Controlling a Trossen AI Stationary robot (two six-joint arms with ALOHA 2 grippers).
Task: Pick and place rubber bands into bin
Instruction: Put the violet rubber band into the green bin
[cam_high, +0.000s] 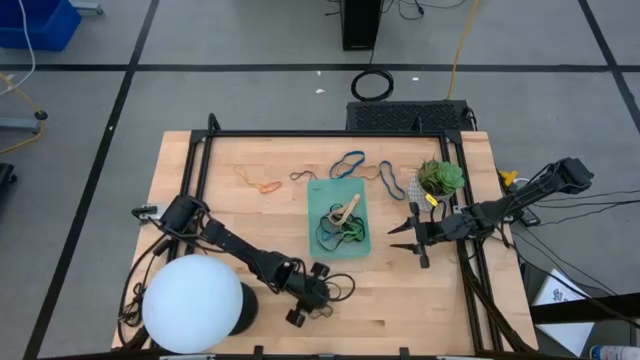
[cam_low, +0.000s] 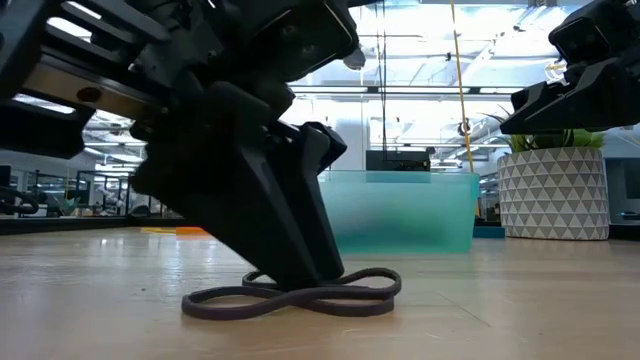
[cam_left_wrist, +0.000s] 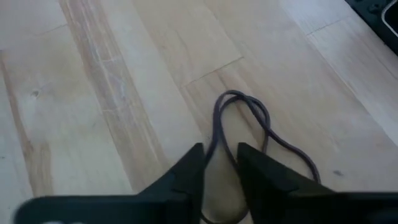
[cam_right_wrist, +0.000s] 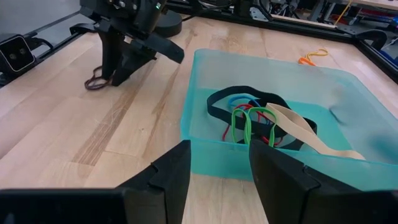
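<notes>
A dark rubber band (cam_left_wrist: 249, 118) lies flat on the wooden table near its front edge and also shows in the low view (cam_low: 300, 297). My left gripper (cam_left_wrist: 221, 163) stands on it, pointing down, narrowly open, with one strand between its fingertips. It also shows in the high view (cam_high: 325, 291). The teal bin (cam_high: 312, 215) at mid-table holds black, green, blue, red and tan bands (cam_right_wrist: 261, 118). My right gripper (cam_high: 400, 237) hovers open and empty just right of the bin. My left gripper comes from above, slanting, with its fingertips (cam_low: 305, 270) down at the table on the dark band. One strand (cam_left_wrist: 213, 140) runs between the fingers along the inner side of one finger (cam_left_wrist: 193, 171). The gap still shows wood. The band lies flat and slack.
Loose bands lie at the table's far side: orange (cam_high: 262, 184), blue (cam_high: 348, 163), and blue and dark (cam_high: 390, 178). A leafy green ball in a patterned pot (cam_high: 440, 178) stands at the far right. A large white sphere (cam_high: 195, 302) sits at the front left.
</notes>
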